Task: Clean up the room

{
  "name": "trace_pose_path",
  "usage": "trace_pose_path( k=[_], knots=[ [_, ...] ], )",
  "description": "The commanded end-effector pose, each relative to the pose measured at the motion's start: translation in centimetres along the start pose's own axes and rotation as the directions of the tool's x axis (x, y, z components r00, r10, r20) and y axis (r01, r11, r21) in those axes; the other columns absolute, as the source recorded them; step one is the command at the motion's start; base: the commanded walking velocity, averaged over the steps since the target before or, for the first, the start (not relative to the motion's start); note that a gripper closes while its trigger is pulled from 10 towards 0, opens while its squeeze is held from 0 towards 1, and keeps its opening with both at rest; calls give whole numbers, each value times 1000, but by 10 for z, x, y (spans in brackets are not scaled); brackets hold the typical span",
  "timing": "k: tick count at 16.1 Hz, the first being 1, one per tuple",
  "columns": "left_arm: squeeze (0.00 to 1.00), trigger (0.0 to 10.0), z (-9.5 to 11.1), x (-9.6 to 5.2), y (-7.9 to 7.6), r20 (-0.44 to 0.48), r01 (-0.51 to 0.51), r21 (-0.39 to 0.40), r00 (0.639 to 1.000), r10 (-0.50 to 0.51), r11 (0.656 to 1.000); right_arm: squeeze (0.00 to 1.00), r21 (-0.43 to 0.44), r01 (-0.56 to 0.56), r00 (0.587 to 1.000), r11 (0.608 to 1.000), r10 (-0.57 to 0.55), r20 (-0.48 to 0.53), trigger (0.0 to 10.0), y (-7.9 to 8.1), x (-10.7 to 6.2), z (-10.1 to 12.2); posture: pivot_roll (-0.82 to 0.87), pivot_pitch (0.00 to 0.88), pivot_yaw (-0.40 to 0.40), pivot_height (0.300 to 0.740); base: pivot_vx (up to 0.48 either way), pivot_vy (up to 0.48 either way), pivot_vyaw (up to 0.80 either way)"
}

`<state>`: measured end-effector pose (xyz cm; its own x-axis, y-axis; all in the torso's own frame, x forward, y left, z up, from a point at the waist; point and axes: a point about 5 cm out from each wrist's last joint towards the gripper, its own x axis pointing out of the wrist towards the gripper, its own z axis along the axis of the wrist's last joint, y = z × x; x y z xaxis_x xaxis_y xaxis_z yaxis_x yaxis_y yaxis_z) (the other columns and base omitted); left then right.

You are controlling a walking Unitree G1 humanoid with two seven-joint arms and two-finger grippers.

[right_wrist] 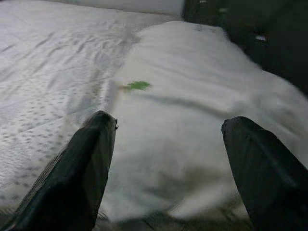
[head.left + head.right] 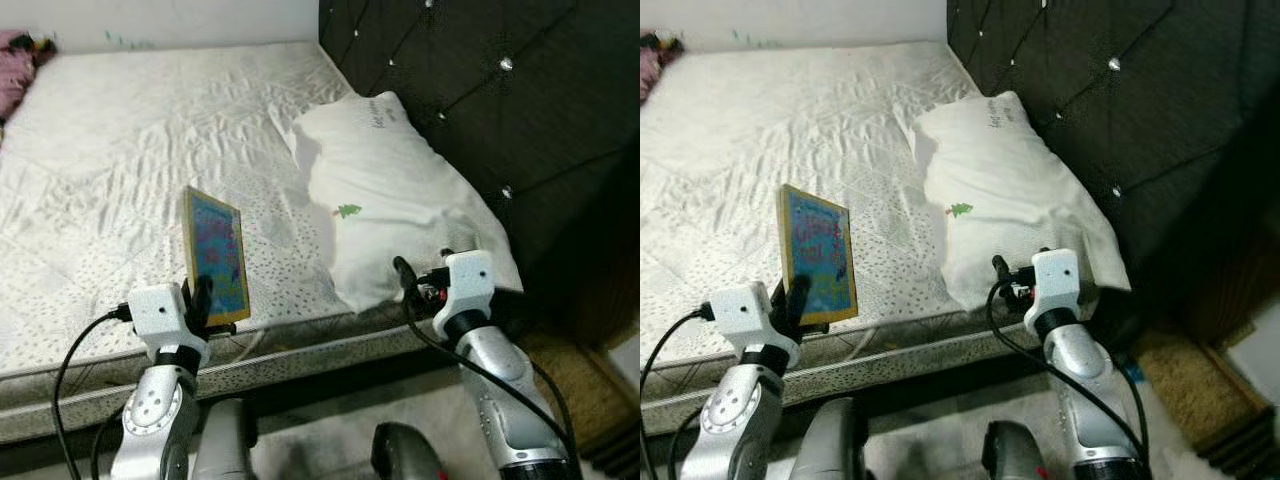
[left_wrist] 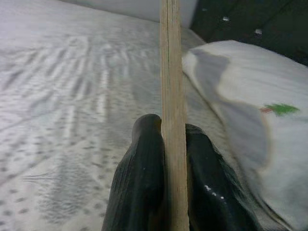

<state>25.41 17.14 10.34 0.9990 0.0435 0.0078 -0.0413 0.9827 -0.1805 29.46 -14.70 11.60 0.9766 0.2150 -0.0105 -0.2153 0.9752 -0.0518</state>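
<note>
Left gripper [image 3: 173, 192] jaws pinch the board [image 2: 216, 253] by its lower edge, holding it upright just above the bed's [image 2: 120, 150] near edge; wooden frame, blue colourful face. Right gripper [image 1: 168, 159] jaws spread wide, nothing between them, pillow [image 2: 390, 190] straight ahead of them, near. Both arms raised forward over the bed edge. Dark headboard [image 2: 480, 90] beyond the pillow.

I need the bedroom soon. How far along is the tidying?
In hand: the left pincer is shut on a colourful board, held upright over the mattress edge. The right pincer is open, aimed at the white pillow, not gripping it. Left: the pillow lies askew, and pink cloth sits at the far corner.
</note>
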Motion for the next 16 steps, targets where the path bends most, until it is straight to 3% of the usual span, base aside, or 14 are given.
trace_pose_path(
  k=[1, 5, 13, 15, 16],
  knots=[
    [0, 10000, 10, 0, 10, 43, -37, 15, 998, 36, 999, 0, -1, -23, 1000, 1000, 23, 14, 10000, 8, 2, 3, 18, 123, -21, 590, 334, 0, 706],
    [0, 10000, 9, 1, 9, 44, -28, 23, 999, 27, 999, 0, 23, -24, 1000, 999, 23, 9, 10000, 8, 2, 1, 17, 122, -21, 590, 310, 0, 0],
    [0, 10000, 8, 8, 7, 28, -18, -10, 999, 18, 1000, 0, 23, -32, 999, 999, 32, 13, 10000, 8, 2, 1, 11, 121, -23, 580, 0, 0, 0],
    [0, 10000, 5, 27, 6, 3, 24, 7, 1000, -24, 1000, 0, 20, -34, 999, 999, 33, 15, 10000, 5, 1, 3, -29, 120, -45, 565, 0, 0, 0],
    [0, 10000, 7, 37, 5, -11, 36, -30, 999, -37, 999, 0, 2, -34, 999, 999, 34, 13, 10000, 2, 0, 5, -47, 122, -49, 565, 0, 0, 0]
  ],
)
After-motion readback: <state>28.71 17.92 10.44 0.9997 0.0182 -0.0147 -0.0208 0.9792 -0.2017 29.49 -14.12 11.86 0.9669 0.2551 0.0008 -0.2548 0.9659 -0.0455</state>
